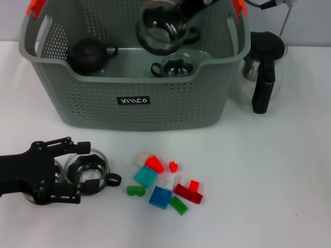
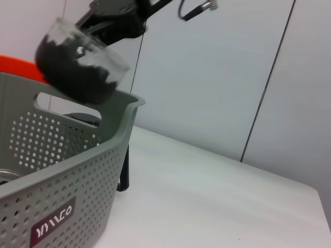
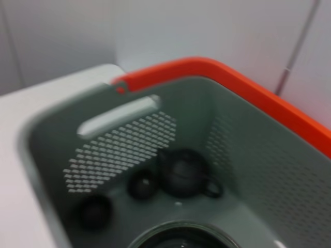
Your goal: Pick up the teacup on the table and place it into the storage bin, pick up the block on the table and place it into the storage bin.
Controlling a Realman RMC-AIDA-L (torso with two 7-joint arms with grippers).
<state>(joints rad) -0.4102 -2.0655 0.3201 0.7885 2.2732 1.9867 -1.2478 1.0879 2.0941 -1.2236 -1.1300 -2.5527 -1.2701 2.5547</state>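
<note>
Setting: White tabletop [image 1: 269, 170] against a pale panelled wall; you have two arms at work.

Nearest you, left: Your left pincer [image 1: 64, 173] hovers above the tabletop with its black fingers spread either side of a glass teacup [image 1: 90, 170] with a dark liner. Whether they press on it you cannot tell from here; the cup sits on the surface, handle toward the blocks.

Nearest you, centre: Loose blocks [image 1: 163, 183] in red, teal, blue, green and white sit in a heap just beside that cup, none picked yet.

Middle: Grey-green storage bin [image 1: 139, 111], orange clips at its handles, already holds a black teapot [image 1: 88, 54] and a small dark cup [image 1: 176, 67].

Farther: Your right pincer [image 2: 111, 18] hangs over the bin's back half, closed on a second glass cup [image 1: 161, 32], which is tilted and above the rim.

Beside the bin: Glass kettle [image 1: 264, 67] with a black handle stands on the robot's right.

Advice: Lower the held cup well inside the walls before you let go, and aim for bare floor between the teapot and the small cup so glass does not strike glass.
</note>
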